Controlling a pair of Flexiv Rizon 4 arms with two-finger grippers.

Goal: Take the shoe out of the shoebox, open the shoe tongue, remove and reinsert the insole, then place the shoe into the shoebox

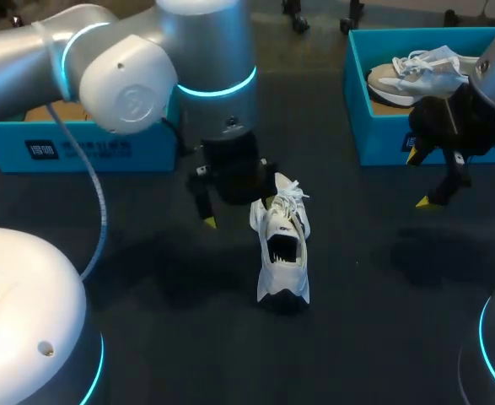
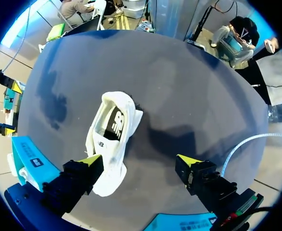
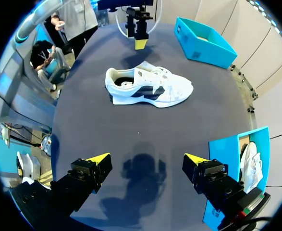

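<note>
Shoe: white, upright on the dark table, outside both boxes, toe toward the left end effector.
Left arm: in from the left, wrist pointing down; left end effector spread wide over the toe, one finger just beside it.
Right arm: right end effector spread wide, hanging before the right shoebox, well apart from the shoe.

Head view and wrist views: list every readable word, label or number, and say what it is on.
label on left shoebox: white print, too blurred to read.
logo on shoe side: a dark mark, no legible words.
Print on insole: too small to read.
Nothing else legible.
</note>
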